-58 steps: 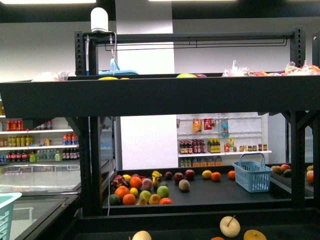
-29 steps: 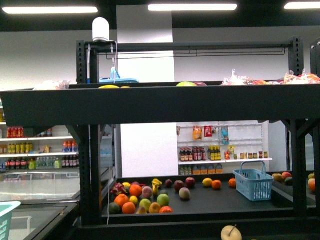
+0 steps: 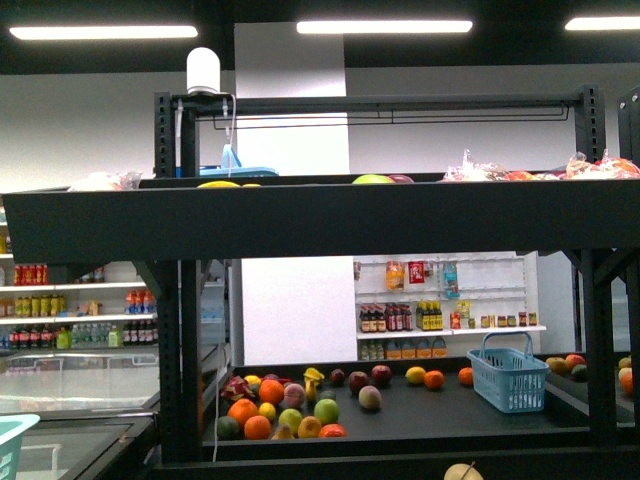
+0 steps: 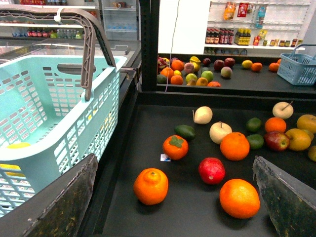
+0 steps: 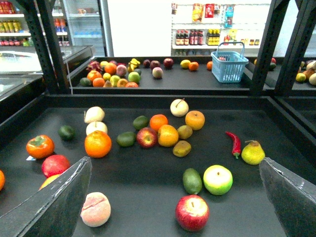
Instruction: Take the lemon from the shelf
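A shop aisle is lying behind the black shelf (image 3: 320,218). The left gripper (image 4: 174,165) is hovering beside a teal basket (image 4: 59,123), fingers spread wide, empty. The right gripper (image 5: 175,163) is hanging likewise over fruit. The lemon (image 3: 414,376), possibly, is resting on the far deck.

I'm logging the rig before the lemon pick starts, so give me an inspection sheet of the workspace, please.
Surface: black shelf deck, flat, loosely strewn with fruit.
Job's things: lemon not surely identified; a small yellow fruit on the far deck is a candidate.
Clutter: oranges, pomegranate, red chilli, green apple.
Grippers: left gripper and right gripper open, empty, above the deck.
Cables: white cable hanging down an upright.
Surroundings: teal basket, blue basket, wall shelves of bottles.
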`<state>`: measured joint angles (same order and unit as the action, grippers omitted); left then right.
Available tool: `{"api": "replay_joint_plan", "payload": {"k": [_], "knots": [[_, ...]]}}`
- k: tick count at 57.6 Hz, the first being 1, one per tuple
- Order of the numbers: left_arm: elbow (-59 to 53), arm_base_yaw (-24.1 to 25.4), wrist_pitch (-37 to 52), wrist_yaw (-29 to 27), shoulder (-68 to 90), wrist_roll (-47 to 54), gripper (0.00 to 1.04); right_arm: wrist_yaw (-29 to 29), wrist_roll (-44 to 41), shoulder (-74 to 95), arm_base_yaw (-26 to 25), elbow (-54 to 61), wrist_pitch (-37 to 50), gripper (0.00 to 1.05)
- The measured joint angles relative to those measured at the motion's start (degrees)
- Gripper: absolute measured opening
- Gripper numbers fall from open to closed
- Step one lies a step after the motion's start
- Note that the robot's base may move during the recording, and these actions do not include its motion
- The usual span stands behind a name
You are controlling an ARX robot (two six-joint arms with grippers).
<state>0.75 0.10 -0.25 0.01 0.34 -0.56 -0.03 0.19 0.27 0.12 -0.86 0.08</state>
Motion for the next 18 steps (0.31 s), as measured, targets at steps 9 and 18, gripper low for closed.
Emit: {"api": "replay_joint_plan", "payload": {"k": [9,18], "knots": [[0.0,0.0,0.0,0.0,0.0,0.0,0.97,0.0,0.0,0.0,0.0,0.0,0.0,1.02],[0.0,0.0,0.0,0.0,0.0,0.0,0.97,0.0,0.0,0.0,0.0,0.0,0.0,1.02]]}}
